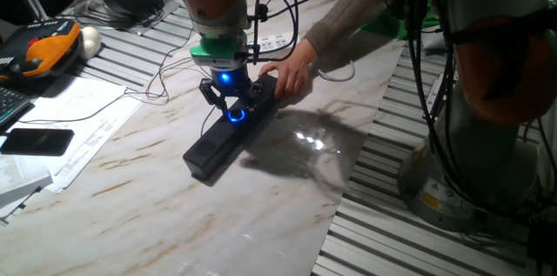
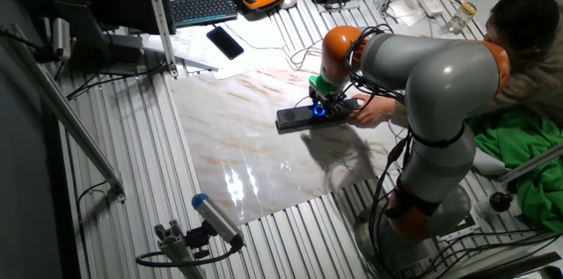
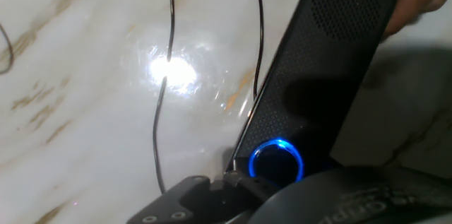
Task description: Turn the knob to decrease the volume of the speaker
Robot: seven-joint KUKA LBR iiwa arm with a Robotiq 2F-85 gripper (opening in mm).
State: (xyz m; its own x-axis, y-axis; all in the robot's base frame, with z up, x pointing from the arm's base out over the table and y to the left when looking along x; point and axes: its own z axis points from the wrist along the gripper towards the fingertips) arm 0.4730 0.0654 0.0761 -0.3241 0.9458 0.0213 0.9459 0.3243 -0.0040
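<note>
The speaker (image 1: 228,135) is a long black soundbar lying at an angle on the marble table (image 1: 157,198). Its knob (image 1: 235,117) glows blue on the top face. My gripper (image 1: 231,104) is at the knob with its fingers closed on either side, part shut and gripping it. In the hand view the knob (image 3: 275,162) sits low in the frame, just ahead of one dark finger (image 3: 185,190). A person's hand (image 1: 289,70) rests on the speaker's far end. The other fixed view shows the speaker (image 2: 299,119), the knob (image 2: 318,112) and the gripper (image 2: 322,101).
A white power strip (image 1: 275,43) lies behind the speaker. Thin black cables (image 3: 168,75) cross the marble beside it. Papers (image 1: 78,111), a phone (image 1: 35,141) and an orange pendant (image 1: 48,50) lie at the left. The robot's base (image 1: 487,93) stands at the right.
</note>
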